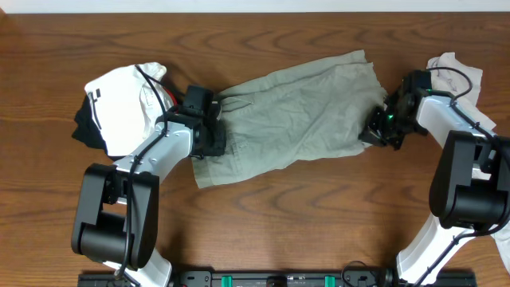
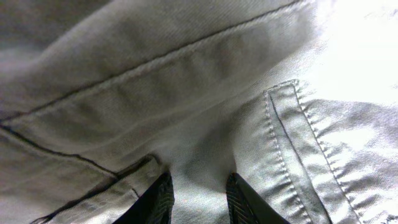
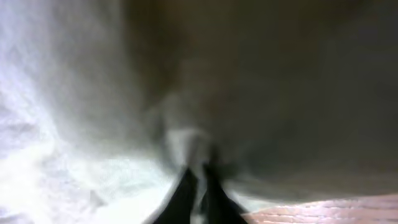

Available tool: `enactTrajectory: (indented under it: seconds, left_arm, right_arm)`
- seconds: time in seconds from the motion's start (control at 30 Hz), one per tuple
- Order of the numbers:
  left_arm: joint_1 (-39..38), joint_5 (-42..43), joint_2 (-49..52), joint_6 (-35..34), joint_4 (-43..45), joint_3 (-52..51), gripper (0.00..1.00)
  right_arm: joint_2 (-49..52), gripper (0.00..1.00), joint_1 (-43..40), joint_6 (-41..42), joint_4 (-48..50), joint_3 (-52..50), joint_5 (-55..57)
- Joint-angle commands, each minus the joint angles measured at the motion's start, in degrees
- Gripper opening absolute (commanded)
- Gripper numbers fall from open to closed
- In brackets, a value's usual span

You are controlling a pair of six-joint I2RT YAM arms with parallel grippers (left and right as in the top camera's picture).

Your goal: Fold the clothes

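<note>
green garment (image 1: pixel 295 119) lies flat on table (image 1: pixel 319 223); left jaws are part open over 1 end, right jaws pinch the other.

The brown wooden table (image 1: pixel 319 223) carries pale green shorts (image 1: pixel 295 119) spread flat across its middle. At the left lies a crumpled white garment (image 1: pixel 119 108), over a dark cloth (image 1: pixel 84 127). At the far right lies a white cloth (image 1: pixel 454 72).
</note>
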Motion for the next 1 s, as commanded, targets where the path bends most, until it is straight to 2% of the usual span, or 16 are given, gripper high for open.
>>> enactTrajectory:
  seconds: [0.0,0.23,0.47,0.53,0.7,0.8,0.9,0.97]
  left_arm:
    - [0.1,-0.3,0.3,1.0,-0.1,-0.1,0.31]
    - [0.1,-0.3,0.3,1.4,0.0,-0.1,0.31]
    - [0.1,-0.3,0.3,1.4,1.6,-0.1,0.31]
    - [0.1,-0.3,0.3,1.4,1.7,-0.1,0.31]
    - [0.1,2.0,-1.8,1.4,-2.0,2.4,0.31]
    - [0.1,5.0,-5.3,1.3,-5.0,5.0,0.31]
    - [-0.4,7.5,-9.1,1.3,-5.1,5.4,0.32]
    - [-1.5,7.5,-10.4,1.4,-5.1,5.4,0.32]
  right_arm:
    - [0.7,0.01,-0.6,0.5,-0.8,-0.2,2.0]
    - [-1.8,0.01,-7.2,-2.4,-8.1,1.2,18.3]
    - [-2.3,0.01,-9.0,-3.6,-12.0,1.2,26.4]
    - [-2.4,0.06,-9.0,-3.6,-12.3,1.6,25.0]
    - [-5.8,0.23,-9.5,-12.2,-12.9,5.4,6.5]
    - [-10.1,0.37,-10.2,-13.2,-12.8,7.6,0.5]
    - [-13.7,0.43,-10.0,-13.0,-12.8,8.1,0.5]
    - [-15.1,0.42,-9.9,-13.0,-14.1,8.0,0.4]
